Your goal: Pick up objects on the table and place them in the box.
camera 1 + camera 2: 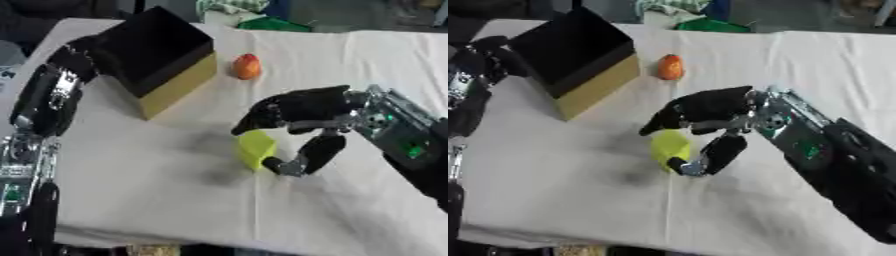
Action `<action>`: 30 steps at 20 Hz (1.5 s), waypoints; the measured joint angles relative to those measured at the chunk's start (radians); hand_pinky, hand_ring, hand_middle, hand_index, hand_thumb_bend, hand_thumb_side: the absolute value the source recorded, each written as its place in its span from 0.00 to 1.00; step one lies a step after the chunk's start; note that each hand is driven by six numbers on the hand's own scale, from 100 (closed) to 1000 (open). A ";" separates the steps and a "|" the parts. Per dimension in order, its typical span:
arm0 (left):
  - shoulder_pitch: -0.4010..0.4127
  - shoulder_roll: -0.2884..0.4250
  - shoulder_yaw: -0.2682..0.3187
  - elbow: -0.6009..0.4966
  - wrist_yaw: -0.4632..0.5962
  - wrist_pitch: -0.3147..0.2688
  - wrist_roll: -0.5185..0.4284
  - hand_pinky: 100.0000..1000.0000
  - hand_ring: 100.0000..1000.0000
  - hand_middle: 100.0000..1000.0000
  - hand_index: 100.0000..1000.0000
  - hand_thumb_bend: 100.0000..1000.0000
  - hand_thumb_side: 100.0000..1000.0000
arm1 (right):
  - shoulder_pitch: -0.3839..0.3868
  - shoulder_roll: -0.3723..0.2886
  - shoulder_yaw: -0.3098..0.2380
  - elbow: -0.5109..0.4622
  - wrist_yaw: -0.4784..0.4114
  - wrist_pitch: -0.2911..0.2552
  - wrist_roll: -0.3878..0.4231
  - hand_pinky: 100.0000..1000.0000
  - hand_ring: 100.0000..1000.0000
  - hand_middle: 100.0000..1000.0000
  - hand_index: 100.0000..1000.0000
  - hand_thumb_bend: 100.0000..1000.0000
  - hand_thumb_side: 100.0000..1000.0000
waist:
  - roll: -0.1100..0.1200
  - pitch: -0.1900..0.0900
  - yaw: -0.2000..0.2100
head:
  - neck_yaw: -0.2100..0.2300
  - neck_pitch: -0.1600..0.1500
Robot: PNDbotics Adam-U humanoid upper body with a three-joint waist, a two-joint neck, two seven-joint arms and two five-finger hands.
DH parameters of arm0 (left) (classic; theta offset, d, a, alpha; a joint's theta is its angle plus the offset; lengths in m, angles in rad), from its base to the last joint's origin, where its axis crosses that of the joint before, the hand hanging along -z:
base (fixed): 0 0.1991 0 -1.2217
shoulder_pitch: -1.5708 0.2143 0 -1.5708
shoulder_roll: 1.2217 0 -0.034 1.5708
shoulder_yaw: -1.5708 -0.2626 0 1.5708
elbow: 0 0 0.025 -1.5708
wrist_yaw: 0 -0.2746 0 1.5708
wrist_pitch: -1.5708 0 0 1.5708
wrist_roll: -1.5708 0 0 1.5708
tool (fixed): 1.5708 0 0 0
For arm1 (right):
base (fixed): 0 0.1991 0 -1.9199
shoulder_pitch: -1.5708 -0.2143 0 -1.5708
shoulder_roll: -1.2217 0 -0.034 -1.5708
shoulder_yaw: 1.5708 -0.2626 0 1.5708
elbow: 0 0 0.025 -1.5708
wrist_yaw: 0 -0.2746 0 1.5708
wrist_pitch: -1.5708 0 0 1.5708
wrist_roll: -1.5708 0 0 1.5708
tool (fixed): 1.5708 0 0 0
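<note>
We have the right hand [302, 117] coming in from the right, over the middle of the table [175, 200]. Fingers arch over the top of a yellow block [255, 148], thumb curls under on its near right side. Fingers and thumb bracket the block, so we read the hand as closing on it; whether the pads actually touch it we cannot tell. The block looks tilted, one corner down toward the cloth, and there's a shadow to its left, but it's still resting on the table.

The box [162, 55] sits far left, black inside, tan outer wall, open top turned toward us. That suits a drop from above. It's well apart from the block, so the carry goes left and away.

An orange fruit [247, 66] lies just right of the box, at the far side, untouched. It's well right of the straight line to the box, but we'd still keep the carry high.

The left hand [83, 52] shows at the left edge by the box's left wall. It's dark against the box, so we cannot tell how its fingers stand. Probably parked there, maybe steadying the box.

Step, as we judge it: grasping the block. Nothing seen in the box yet.
</note>
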 measured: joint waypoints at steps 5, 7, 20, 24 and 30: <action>0.000 0.000 0.000 0.000 0.001 0.001 -0.002 0.67 0.59 0.57 0.84 0.00 0.73 | 0.003 0.013 0.000 0.023 0.000 0.004 0.004 0.95 0.88 0.85 1.00 0.00 0.74 | 0.002 0.002 0.000 | 0.000 0.000; 0.000 0.000 0.000 0.000 0.001 0.001 -0.003 0.67 0.59 0.57 0.84 0.00 0.73 | 0.006 0.017 0.000 0.030 0.001 0.005 0.005 0.95 0.88 0.84 1.00 0.00 0.74 | 0.002 0.002 0.001 | -0.001 0.000; 0.000 0.000 0.000 0.000 0.005 -0.001 -0.008 0.67 0.59 0.57 0.84 0.00 0.73 | 0.010 0.037 -0.007 0.080 0.033 0.001 0.001 0.95 0.88 0.83 1.00 0.00 0.48 | 0.003 0.002 0.006 | -0.009 0.000; 0.000 0.000 0.000 0.000 0.006 -0.001 -0.009 0.67 0.59 0.57 0.84 0.00 0.73 | 0.010 0.043 -0.011 0.089 0.052 -0.006 -0.006 0.94 0.87 0.82 1.00 0.00 0.33 | 0.003 0.002 0.006 | -0.009 0.000; 0.000 0.000 0.000 0.000 0.008 -0.002 -0.011 0.67 0.59 0.57 0.84 0.00 0.73 | 0.010 0.049 -0.020 0.102 0.072 -0.016 -0.016 0.94 0.86 0.81 1.00 0.00 0.19 | 0.003 0.002 0.006 | -0.010 0.000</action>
